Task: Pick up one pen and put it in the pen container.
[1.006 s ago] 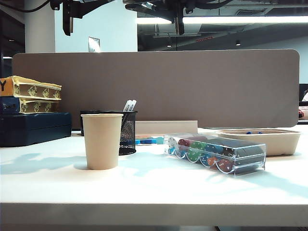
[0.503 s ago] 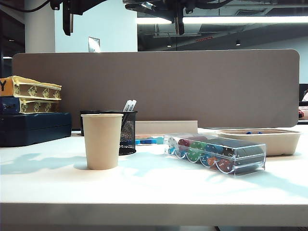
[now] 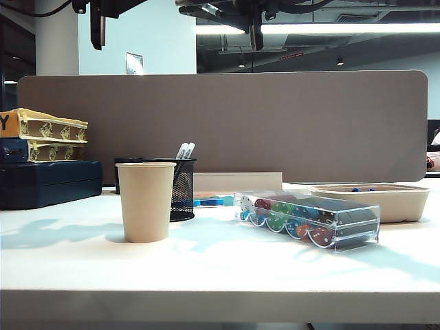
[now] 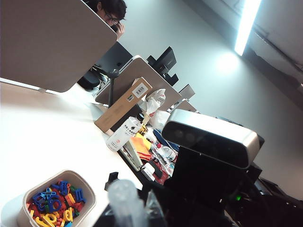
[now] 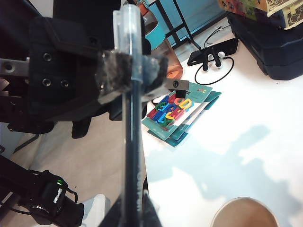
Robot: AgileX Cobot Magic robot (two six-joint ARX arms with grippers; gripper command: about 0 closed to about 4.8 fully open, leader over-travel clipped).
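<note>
Black wire-mesh pen container [image 3: 181,189], matt paper cup [image 3: 145,201]

Legible text — a single letter "Y" on the yellow box [image 3: 8,124]; other labels are too small to read.

My exterior camera sits low at the worktop [image 3: 220,268] edge, facing the grey divider [image 3: 220,124] square-on. The left wrist camera looks out tilted across the room past the right wrist camera. The right wrist camera peers down steeply; both it and the exterior show the paper cup [image 3: 145,201].

Pen container [image 3: 181,189] behind paper cup [image 3: 145,201]
</note>
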